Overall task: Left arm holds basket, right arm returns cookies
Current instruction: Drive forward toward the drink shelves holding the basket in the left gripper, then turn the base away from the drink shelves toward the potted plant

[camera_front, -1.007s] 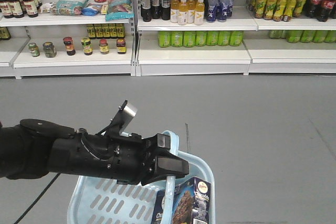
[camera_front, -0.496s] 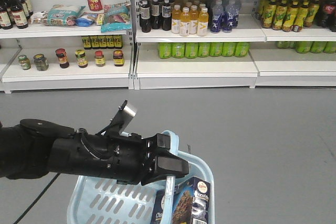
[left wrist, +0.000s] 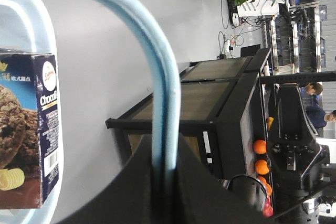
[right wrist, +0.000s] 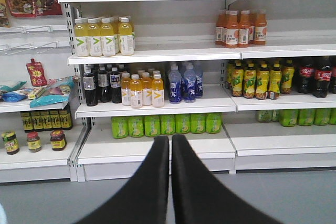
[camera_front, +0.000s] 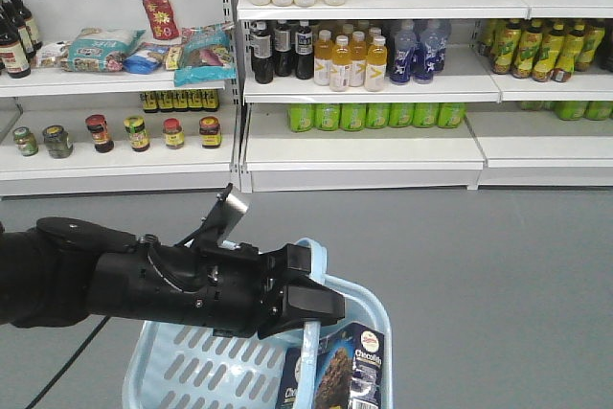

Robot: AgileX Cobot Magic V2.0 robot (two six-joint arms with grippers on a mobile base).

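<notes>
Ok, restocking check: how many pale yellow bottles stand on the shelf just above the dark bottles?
4, lined along the shelf: leftmost bottle, second bottle, third bottle, rightmost bottle. More may be hidden behind.
</notes>
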